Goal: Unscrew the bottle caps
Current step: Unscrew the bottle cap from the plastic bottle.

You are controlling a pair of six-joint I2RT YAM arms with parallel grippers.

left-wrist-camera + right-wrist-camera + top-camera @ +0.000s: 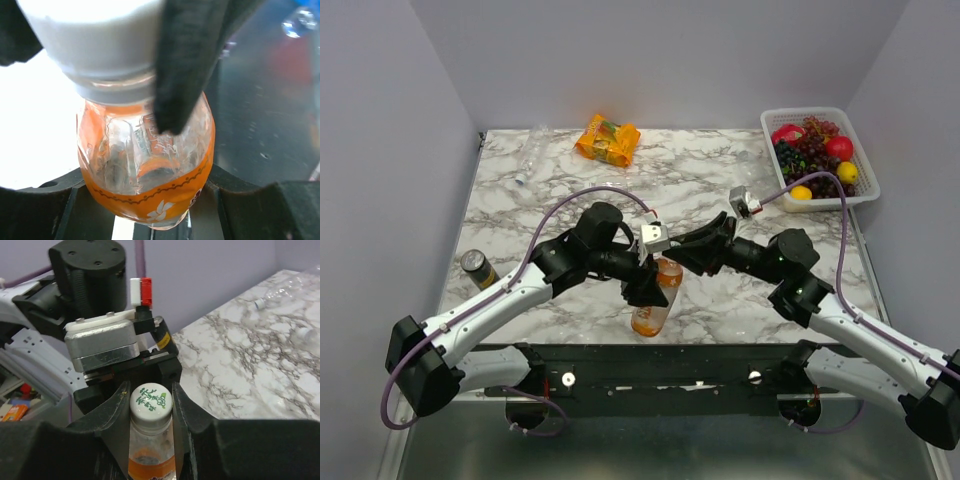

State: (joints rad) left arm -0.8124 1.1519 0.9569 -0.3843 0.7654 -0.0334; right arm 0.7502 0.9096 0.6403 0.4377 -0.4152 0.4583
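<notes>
The orange-liquid bottle (653, 312) is held tilted in the air near the table's front edge. My left gripper (646, 288) is shut on its body; in the left wrist view the bottle (145, 170) fills the space between the two black fingers of the left gripper (150, 212). Its white cap (151, 400) carries green print. My right gripper (151, 406) is shut on that cap, one finger pressed to each side. From above the right gripper (672, 258) covers the cap. A clear bottle (530, 155) lies at the back left.
An orange snack packet (607, 138) lies at the back centre. A white basket (860, 150) of fruit stands at the back right. A dark can (477, 268) stands by the left edge. The right wrist view shows the clear bottle (287, 287) on the marble.
</notes>
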